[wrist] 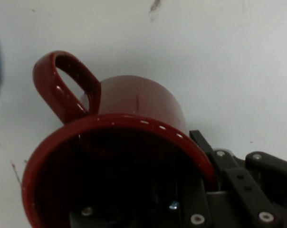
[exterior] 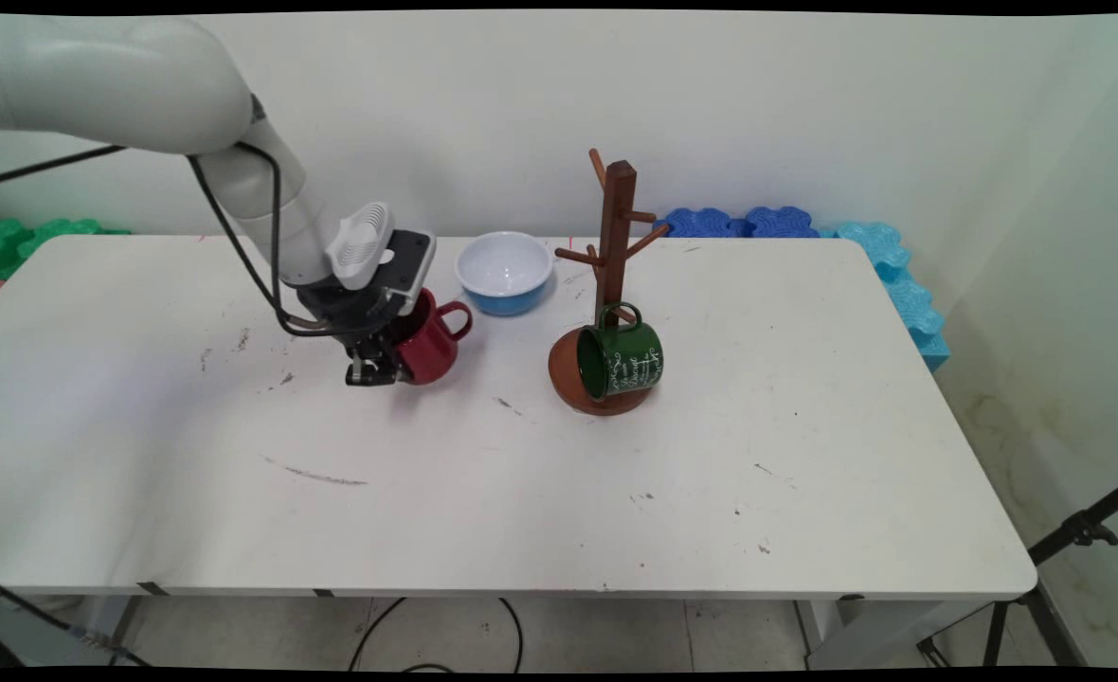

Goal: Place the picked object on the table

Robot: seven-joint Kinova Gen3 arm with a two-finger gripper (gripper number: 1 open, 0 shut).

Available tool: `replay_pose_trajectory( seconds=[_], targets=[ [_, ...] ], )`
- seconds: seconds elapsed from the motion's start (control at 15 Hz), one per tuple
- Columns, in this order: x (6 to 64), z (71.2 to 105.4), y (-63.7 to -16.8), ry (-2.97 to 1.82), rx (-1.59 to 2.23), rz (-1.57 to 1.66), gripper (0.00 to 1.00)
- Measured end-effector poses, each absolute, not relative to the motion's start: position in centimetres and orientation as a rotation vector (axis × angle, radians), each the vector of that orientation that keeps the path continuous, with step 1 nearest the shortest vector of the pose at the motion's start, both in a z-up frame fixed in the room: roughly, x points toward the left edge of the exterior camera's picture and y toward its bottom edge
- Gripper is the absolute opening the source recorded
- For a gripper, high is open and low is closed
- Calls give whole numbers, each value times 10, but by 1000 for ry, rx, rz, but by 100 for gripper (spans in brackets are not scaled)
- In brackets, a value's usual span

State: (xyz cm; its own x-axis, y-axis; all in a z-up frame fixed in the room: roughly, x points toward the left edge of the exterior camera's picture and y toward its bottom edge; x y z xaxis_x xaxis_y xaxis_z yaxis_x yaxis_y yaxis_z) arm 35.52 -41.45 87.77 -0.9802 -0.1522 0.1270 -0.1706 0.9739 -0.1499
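On the white bench (exterior: pixel 521 493), entered largest first. Mug tree (exterior: pixel 613 284), brown wood, right of centre, round base. Green mug (exterior: pixel 621 360), hanging by its handle from a low peg of the tree, mouth toward the near left. Bowl (exterior: pixel 504 272), white inside, blue outside, at the back, just beside my mug. Red mug (exterior: pixel 431 343), left of centre, tilted, handle toward the bowl. My tool (exterior: pixel 376 369): clamped on the red mug's wall, one finger inside the mouth, one outside. Hazard, in my judgement: a grip on a thin glossy rim could let the mug pivot or slip; its handle could catch the bowl.
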Motion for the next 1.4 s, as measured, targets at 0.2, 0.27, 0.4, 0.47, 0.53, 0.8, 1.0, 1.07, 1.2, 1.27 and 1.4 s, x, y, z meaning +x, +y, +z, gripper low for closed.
replay_pose_trajectory(
  seconds=[0.2,0.27,0.4,0.47,0.53,0.8,1.0,1.07,1.2,1.27,1.4],
  targets=[
    [353,868,-425,-3014,219,242,0],
    [352,866,-427,-3014,213,241,0],
    [350,861,-432,-3015,206,238,0],
    [350,859,-434,-3016,201,235,0],
    [349,856,-436,-3017,194,232,0],
    [347,849,-443,-3019,171,222,0],
    [345,844,-448,-3020,156,216,0],
    [344,843,-449,-3020,152,214,0],
    [344,841,-451,-3020,147,211,0],
    [343,840,-452,-3020,144,208,0],
    [342,839,-454,-3019,140,208,100]
  ],
)
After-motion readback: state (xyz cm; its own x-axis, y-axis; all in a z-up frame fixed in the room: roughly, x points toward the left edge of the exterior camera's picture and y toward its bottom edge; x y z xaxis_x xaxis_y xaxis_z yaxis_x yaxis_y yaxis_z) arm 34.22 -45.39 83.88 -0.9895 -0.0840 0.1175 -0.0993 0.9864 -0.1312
